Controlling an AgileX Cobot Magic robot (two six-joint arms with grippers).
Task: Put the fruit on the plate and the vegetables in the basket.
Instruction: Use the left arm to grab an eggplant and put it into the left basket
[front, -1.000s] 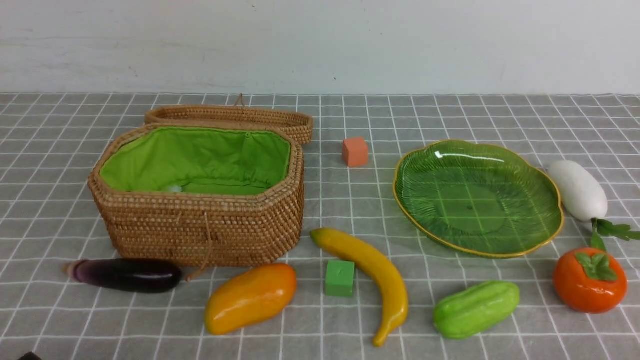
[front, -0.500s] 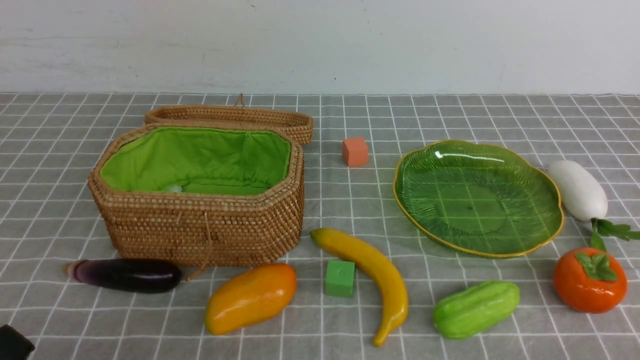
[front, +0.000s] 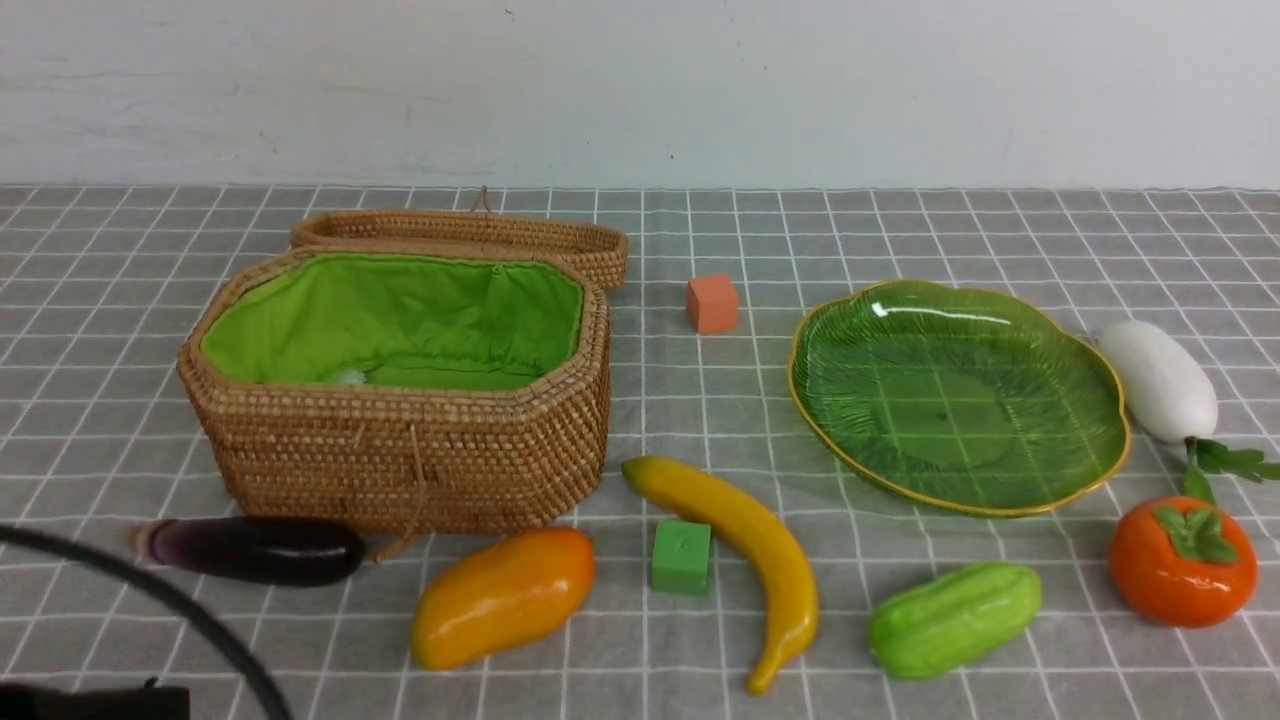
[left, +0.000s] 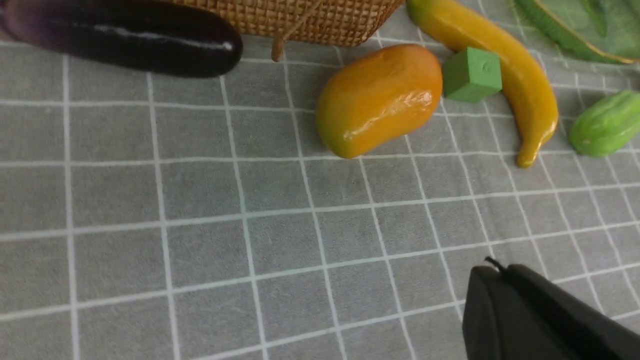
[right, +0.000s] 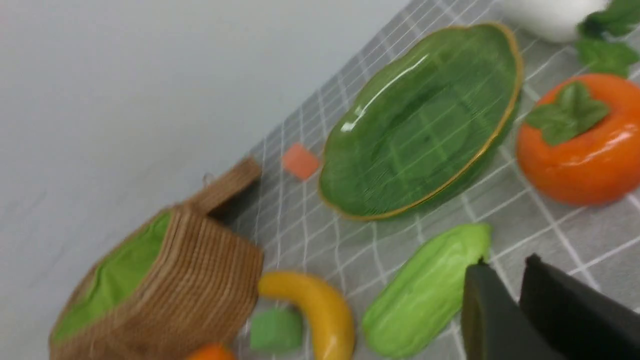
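Front view: green cube (front: 681, 557) sits between mango (front: 503, 598) and banana (front: 745, 550). Left gripper (left: 492, 272) is pressed together; right gripper's (right: 505, 270) tips are slightly apart.

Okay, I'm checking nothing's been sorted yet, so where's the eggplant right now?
In the front view, the eggplant lies on the left, just in front of the wicker basket, left of the mango.

Orange persimmon (front: 1180, 575), white-gridded grey table (front: 740, 660).
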